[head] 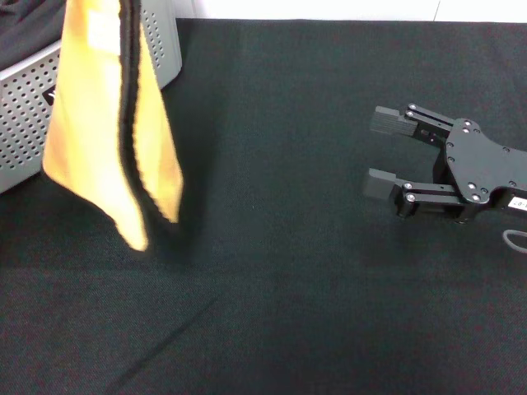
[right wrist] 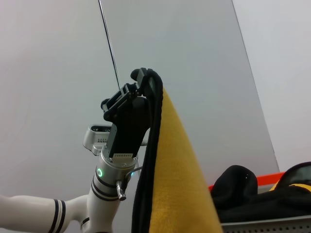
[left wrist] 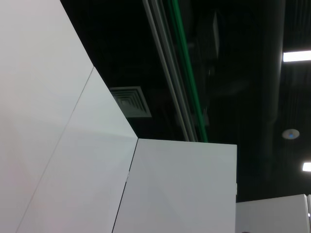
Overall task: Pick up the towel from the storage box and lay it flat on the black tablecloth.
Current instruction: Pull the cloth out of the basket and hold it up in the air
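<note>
Towel [head: 90, 115] is held pinched by the left gripper [right wrist: 146, 80], hanging at left beside the storage box [head: 25, 107], above the black tablecloth [head: 280, 271]. Right gripper [head: 387, 156] is parked right, fingers spread. Carry step; next, reaching for the towel's free edge with the right gripper is needed.

No readable text anywhere. Right gripper [head: 380, 154] has a small white label [head: 518, 204] at its wrist, 3 o'clock edge of the head view; characters too small to read. Storage box [head: 29, 107] at 10 o'clock shows a sliver of dark patch on its wall beside the towel [head: 107, 123]; no lettering legible. Left gripper [right wrist: 141, 80] in the right wrist view carries a pale connector strip on its body, no markings readable. Left wrist view: only ceiling, panels and lights, no signs or numbers.
</note>
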Motion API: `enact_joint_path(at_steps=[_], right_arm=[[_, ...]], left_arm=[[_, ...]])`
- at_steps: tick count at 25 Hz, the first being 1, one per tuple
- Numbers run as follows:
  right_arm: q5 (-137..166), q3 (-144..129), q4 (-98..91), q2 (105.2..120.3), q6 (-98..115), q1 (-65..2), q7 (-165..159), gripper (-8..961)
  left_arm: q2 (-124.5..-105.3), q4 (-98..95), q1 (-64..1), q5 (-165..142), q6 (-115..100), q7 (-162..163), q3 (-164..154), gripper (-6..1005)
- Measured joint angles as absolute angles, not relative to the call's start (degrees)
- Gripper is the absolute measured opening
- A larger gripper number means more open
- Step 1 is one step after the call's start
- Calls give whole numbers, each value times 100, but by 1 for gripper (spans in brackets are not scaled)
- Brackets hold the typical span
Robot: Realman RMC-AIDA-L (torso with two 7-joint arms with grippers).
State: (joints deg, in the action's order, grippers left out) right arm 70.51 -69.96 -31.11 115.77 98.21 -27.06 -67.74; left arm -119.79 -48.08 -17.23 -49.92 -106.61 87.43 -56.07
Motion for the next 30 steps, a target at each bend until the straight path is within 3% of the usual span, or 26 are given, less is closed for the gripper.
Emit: enact_joint_path(at_steps=[16, 27, 30], right_arm=[[6867, -8363, -3489, 11619, 9068, -2982, -6445, 891], [6204, -9398, -4141, 11618, 7472, -2932, -5821, 891], [6202, -9598, -4201, 11619, 7459, -2903, -5590, 785]], left_arm=[[-12006, -4631, -1851, -4552, -10657, 8650, -5827, 28], [-12006, -4617, -1766, -4236, -10662, 8645, -6134, 30], [-12005, -4569, -1777, -4213, -10661, 8645, -6103, 30]])
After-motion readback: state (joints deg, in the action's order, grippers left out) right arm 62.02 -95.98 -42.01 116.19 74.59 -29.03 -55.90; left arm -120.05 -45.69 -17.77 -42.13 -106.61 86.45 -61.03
